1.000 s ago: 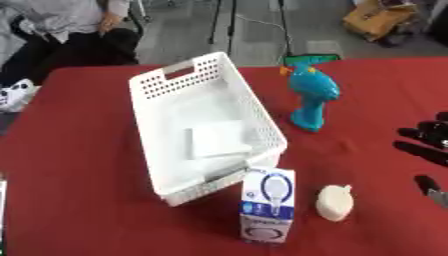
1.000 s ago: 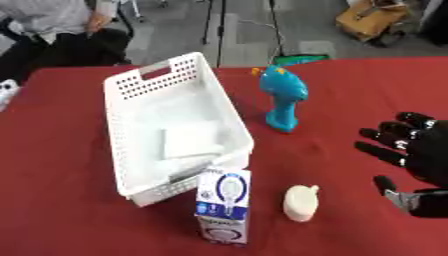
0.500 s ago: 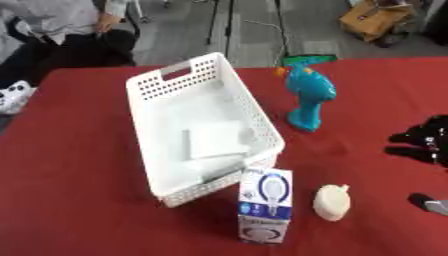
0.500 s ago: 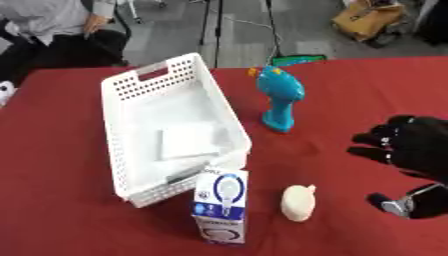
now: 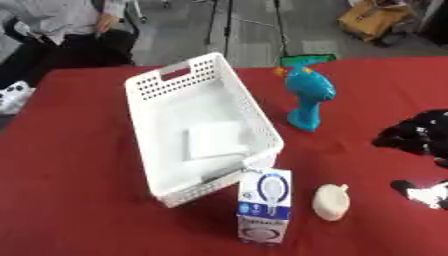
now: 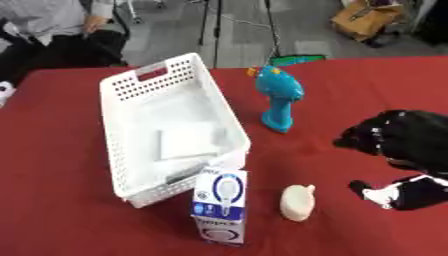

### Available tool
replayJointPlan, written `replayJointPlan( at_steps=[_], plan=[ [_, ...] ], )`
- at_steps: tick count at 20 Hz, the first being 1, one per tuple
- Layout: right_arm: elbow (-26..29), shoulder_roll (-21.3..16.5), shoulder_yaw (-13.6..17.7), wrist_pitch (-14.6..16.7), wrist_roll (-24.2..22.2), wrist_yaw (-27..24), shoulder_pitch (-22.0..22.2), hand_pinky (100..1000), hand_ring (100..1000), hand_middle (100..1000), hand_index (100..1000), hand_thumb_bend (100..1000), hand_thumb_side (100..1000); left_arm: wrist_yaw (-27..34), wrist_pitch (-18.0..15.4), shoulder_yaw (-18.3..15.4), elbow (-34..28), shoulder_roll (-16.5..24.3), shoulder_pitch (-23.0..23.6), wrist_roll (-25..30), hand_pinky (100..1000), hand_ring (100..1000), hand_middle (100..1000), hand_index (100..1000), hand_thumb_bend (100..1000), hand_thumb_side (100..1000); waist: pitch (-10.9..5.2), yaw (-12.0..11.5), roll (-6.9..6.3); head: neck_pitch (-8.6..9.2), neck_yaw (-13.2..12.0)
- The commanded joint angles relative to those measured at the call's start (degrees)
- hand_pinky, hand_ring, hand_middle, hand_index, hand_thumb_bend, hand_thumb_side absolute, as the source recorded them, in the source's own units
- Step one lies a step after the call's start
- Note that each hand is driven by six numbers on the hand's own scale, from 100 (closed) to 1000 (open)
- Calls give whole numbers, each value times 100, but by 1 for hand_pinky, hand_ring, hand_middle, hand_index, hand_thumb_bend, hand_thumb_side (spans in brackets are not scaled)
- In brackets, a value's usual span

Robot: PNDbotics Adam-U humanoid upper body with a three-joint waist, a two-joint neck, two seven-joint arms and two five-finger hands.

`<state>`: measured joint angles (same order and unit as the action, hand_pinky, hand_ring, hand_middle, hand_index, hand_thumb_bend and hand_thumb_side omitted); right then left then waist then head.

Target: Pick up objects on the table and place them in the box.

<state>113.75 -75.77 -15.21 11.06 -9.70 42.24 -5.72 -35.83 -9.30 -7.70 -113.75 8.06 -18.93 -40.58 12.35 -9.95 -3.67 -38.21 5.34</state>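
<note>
A white perforated basket lies on the red table, with a flat white packet inside it. Just in front of its near corner stands a blue and white carton. A small cream-coloured object lies to the right of the carton. A teal toy with an orange tip stands upright right of the basket. My right hand comes in from the right edge, right of the cream object, fingers spread and thumb apart, holding nothing. My left hand shows in no view.
A green-headed broom or mop stands behind the table's far edge. A seated person is at the far left, beyond the table. A cardboard box sits on the floor at the back right.
My right hand has moved leftward, further onto the table toward the cream object. The objects have not moved.
</note>
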Motion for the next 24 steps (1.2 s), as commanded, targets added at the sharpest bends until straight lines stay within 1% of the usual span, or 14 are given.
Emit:
replayJointPlan(
  at_steps=[1, 2, 5, 6, 9, 13, 20, 24],
  plan=[
    [84, -74, -27, -159, -19, -386, -155, 750, 806, 867, 1000, 241, 1000, 28, -3, 17, -84, 43, -77, 30, 690, 731, 743, 826, 100, 1000, -149, -20, 22, 41, 48],
    [84, -51, -57, -233, -56, -453, -201, 742, 790, 863, 1000, 234, 1000, 40, -5, 24, -84, 36, -77, 32, 690, 731, 743, 825, 100, 1000, -146, -28, 20, 43, 55],
    [84, 20, -146, -462, -177, -568, -340, 738, 780, 860, 1000, 230, 1000, 50, -13, 33, -84, 22, -82, 39, 690, 730, 742, 825, 100, 1000, -140, -48, 18, 47, 70],
    [84, 62, -172, -540, -216, -577, -397, 732, 759, 859, 1000, 222, 1000, 54, -15, 37, -84, 12, -83, 41, 689, 730, 742, 823, 100, 1000, -138, -58, 17, 51, 71],
    [84, 215, -301, -808, -380, -478, -601, 730, 752, 859, 1000, 216, 1000, 65, -26, 49, -84, -15, -84, 47, 689, 730, 742, 823, 100, 1000, -133, -86, 14, 65, 75],
    [84, 382, -455, -1034, -604, -369, -707, 722, 745, 858, 1000, 214, 1000, 77, -32, 53, -84, -39, -85, 44, 688, 730, 741, 822, 100, 1000, -118, -125, 6, 88, 79],
    [84, 626, -646, -1102, -886, -142, -923, 718, 749, 876, 1000, 222, 1000, 94, -34, 64, -84, -71, -85, 43, 687, 730, 739, 820, 100, 1000, -104, -144, 3, 122, 61],
    [84, 790, -828, -1111, -1081, 52, -1122, 717, 747, 875, 1000, 224, 1000, 111, -32, 76, -84, -85, -82, 58, 687, 730, 738, 819, 100, 1000, -101, -160, -13, 192, 88]
  ],
)
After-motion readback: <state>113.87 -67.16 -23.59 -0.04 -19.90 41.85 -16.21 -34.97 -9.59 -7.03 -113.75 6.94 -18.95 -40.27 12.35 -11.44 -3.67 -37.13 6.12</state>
